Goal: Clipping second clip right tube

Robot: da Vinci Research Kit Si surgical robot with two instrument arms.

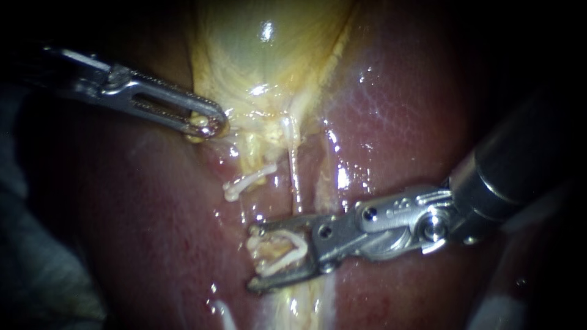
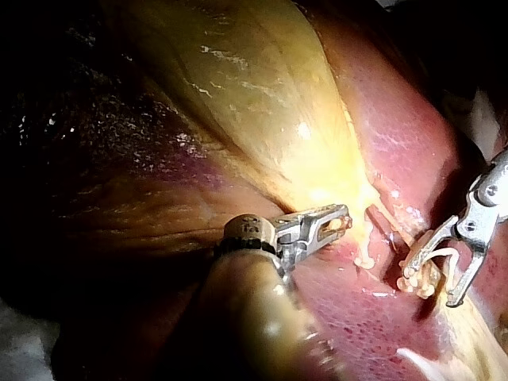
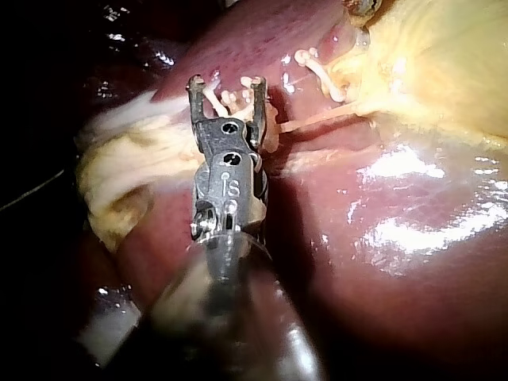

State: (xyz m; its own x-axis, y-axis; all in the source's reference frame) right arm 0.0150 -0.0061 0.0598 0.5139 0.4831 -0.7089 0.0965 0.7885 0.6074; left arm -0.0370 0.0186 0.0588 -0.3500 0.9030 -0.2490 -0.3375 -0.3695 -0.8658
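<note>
My right instrument (image 1: 254,256) comes in from the right with its jaws wide apart, gripping an open white clip (image 1: 282,252) between them. That clip straddles pale yellow tissue where the thin right tube (image 1: 295,171) runs down behind the upper jaw. A white clip (image 1: 244,182) sits closed on the strand just left of that tube. My left instrument (image 1: 205,124) is shut on the yellowish lower end of the gallbladder (image 1: 269,55). The right wrist view shows the jaws (image 3: 226,83) with the clip's legs between them and the tube (image 3: 317,119) beyond.
Dark red, wet liver (image 1: 391,122) lies on both sides of the tubes. A small white piece (image 1: 223,311) shows at the lower edge. In the left wrist view, my right instrument (image 2: 429,282) is beside my left instrument (image 2: 333,218), past the closed clip (image 2: 365,258).
</note>
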